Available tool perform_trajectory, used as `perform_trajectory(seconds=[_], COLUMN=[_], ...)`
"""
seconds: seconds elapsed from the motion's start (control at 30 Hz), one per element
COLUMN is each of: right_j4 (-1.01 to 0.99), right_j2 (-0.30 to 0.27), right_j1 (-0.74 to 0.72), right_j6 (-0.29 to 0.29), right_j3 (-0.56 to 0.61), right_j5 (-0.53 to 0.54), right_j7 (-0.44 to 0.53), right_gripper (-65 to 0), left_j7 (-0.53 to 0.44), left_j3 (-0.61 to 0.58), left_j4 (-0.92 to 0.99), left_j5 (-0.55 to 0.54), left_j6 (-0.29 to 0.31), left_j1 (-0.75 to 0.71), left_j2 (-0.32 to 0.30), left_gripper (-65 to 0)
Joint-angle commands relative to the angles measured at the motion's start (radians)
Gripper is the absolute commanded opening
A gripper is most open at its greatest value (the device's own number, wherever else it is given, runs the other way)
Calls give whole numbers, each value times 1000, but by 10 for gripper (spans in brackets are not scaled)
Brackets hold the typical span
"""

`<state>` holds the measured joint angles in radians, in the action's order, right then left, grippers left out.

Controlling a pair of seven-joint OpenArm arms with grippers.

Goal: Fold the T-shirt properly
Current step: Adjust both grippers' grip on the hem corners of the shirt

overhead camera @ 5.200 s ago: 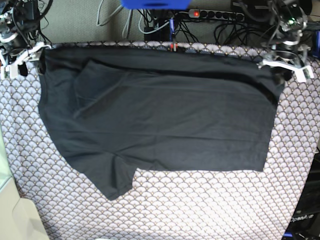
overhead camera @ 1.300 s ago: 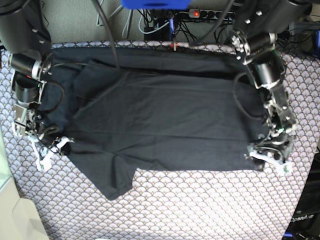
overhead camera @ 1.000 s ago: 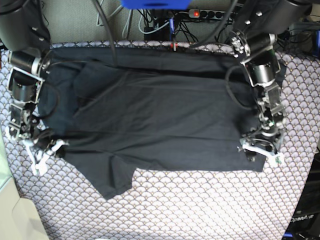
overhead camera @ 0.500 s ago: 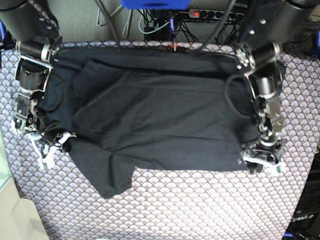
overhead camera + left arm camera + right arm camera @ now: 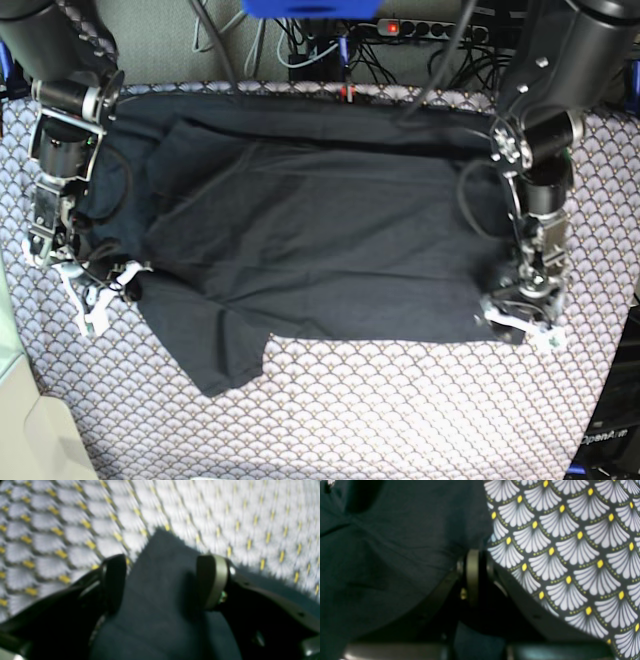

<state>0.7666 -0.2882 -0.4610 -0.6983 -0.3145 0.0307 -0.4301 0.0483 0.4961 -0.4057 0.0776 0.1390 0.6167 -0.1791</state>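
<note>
Patterned scallop-print cloth (image 5: 400, 410) is covered mid-table by the black T-shirt (image 5: 330, 230), spread flat with one sleeve trailing toward the near edge; the left gripper (image 5: 162, 580) is set at the hem corner with jaws apart, fabric lying between them, not yet pinched; the right gripper (image 5: 476, 572) is seen with jaws together at the shirt's edge, and fabric between them cannot be confirmed; risk is judged as uneven lift: one corner slipping free would skew the fold; blur limits left wrist detail.
</note>
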Motion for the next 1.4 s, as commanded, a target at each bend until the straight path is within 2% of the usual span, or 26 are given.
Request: perform_trajectory(seconds=[0.0, 0.13, 0.23, 0.4, 0.57, 1.13, 1.2, 1.23, 1.37], right_j4=[18, 18, 18, 18, 18, 14, 14, 14, 17], right_j2=[-16, -16, -18, -18, -19, -15, -15, -15, -15], right_j1=[-26, -26, -26, -26, -26, -25, -25, -23, -11], right_j6=[0, 0, 0, 0, 0, 0, 0, 0, 0], right_j3=[1, 1, 1, 1, 1, 1, 1, 1, 1], right_j5=[11, 11, 11, 11, 11, 11, 11, 11, 11], right_j7=[23, 23, 23, 23, 23, 23, 23, 23, 23], right_gripper=[-631, -631, -631, -630, -630, -630, -630, -630, -629], left_j7=[-54, -140, -158, -155, -156, -158, -158, -158, -153], left_j3=[-17, -23, -23, -21, -21, -23, -23, -23, -21], left_j4=[-5, 75, 104, 103, 103, 113, 113, 113, 113], left_j5=[-3, -3, -8, -12, -14, -14, -14, -14, -14], left_j6=[3, 3, 3, 1, -86, -95, -95, -95, -95], left_j1=[32, 29, 30, 30, 33, 24, 13, 12, 10], left_j2=[-10, -10, -10, -10, -27, -26, -23, -23, -13], left_gripper=[-220, -220, -220, -221, -221, -225, -257, -297, -545])
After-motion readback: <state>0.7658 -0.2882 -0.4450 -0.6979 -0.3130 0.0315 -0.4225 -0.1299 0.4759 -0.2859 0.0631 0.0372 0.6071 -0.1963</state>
